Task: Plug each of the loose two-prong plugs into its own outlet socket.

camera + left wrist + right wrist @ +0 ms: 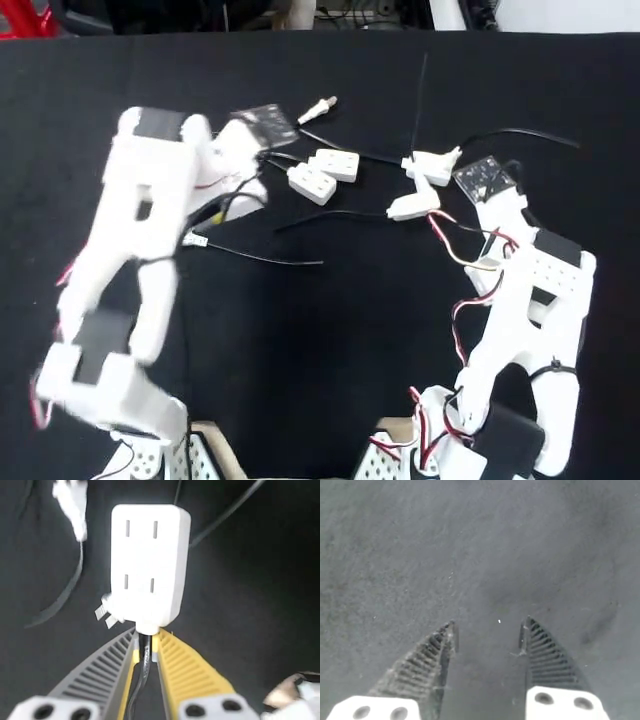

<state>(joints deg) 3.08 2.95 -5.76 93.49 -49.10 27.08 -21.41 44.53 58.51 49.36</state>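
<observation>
Outlet blocks (312, 183), two white ones side by side, lie just ahead of the left arm's (150, 200) tip in the high view, with a loose plug (318, 107) a little beyond them. Two more white outlet blocks lie just in front of the right arm (530, 290) on the black table (330, 340).

From the left wrist, the left gripper (145, 639) is clenched on the black cord (145, 657) right where it leaves the near end of an outlet block (150, 565). That block lies straight ahead of the fingertips, its two pairs of slots facing up. A plug's prongs (104, 615) stick out beside the block's near corner, close to the grey finger (107, 662).

From the right wrist, the right gripper (487, 630) is released, its jaws well parted above bare black cloth (480, 540)
</observation>
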